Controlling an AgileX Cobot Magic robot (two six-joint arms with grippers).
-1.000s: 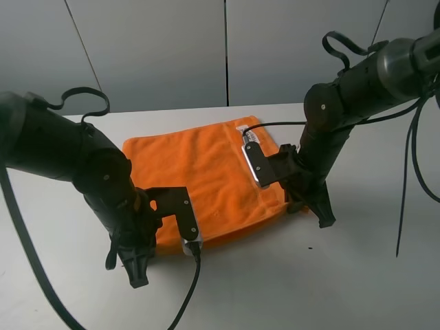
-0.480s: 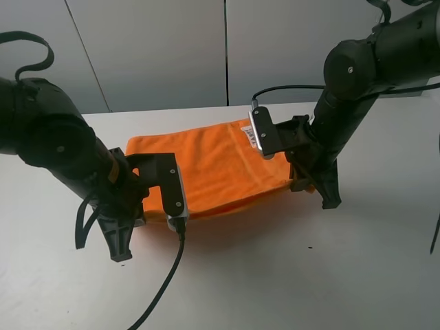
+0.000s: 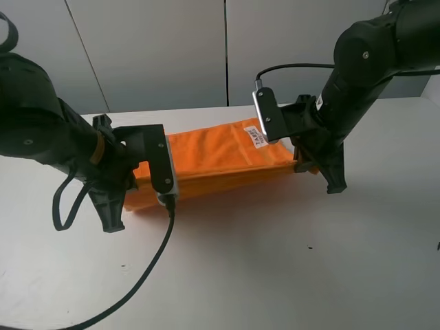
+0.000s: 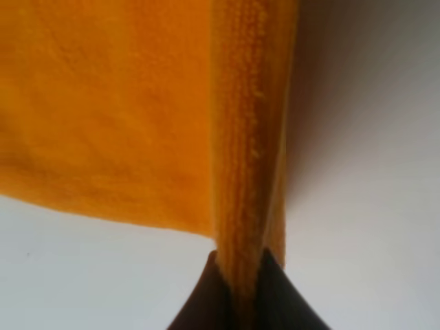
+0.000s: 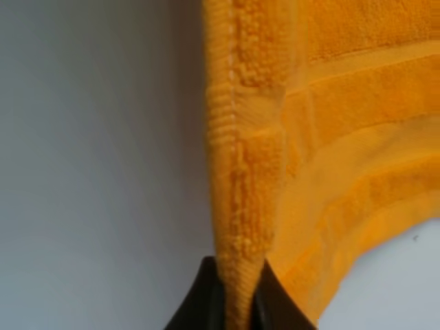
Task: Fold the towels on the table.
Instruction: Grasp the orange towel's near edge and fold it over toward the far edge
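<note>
The bright orange towel hangs stretched between my two grippers above the white table, its near edge lifted and carried toward the back. A white label shows near its right end. My left gripper is shut on the towel's left corner; in the left wrist view the cloth edge is pinched between dark fingertips. My right gripper is shut on the right corner; in the right wrist view the woven band runs beside the pinched edge.
Grey wall panels stand behind the table's back edge. A black cable from the left arm trails over the table's front. A tiny dark speck lies on the tabletop at the front right.
Both grippers have lifted the towel's near edge off the table and carried it toward the back. The towel now shows as a narrower band.
</note>
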